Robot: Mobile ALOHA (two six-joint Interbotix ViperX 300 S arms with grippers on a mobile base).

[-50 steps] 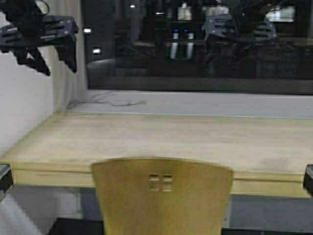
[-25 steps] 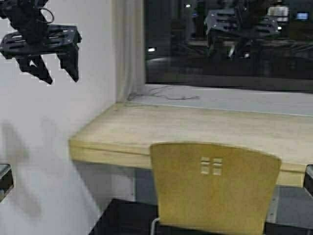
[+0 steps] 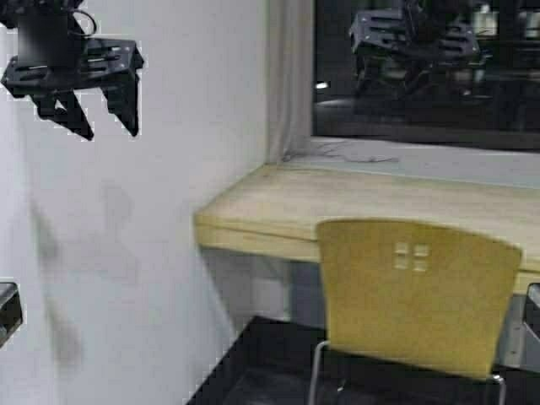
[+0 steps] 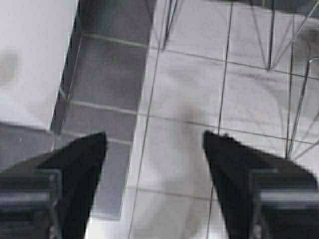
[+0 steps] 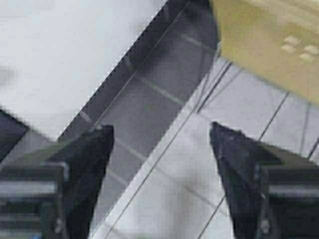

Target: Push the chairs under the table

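chair (image 3: 418, 295) at table (image 3: 278, 207) front edge, right of centre, back facing you | L gripper (image 4: 154, 144) & R gripper (image 5: 159, 137) both spread, empty, raised | risk: you're angled at wall (image 3: 169, 211), so push lands off-centre, chair skews/tips

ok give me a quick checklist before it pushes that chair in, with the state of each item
1. Chair in view ahead: ok, it stands right of centre in the high view.
2. Chair under the table: not ok, its back is still in front of the table's front edge.
3. Left gripper empty: ok, fingers open over bare floor tiles.
4. Right gripper empty: ok, fingers open, touching nothing.
5. Gripper touching the chair back: not ok, neither does.
6. Space under the table clear: cannot tell, mostly hidden.
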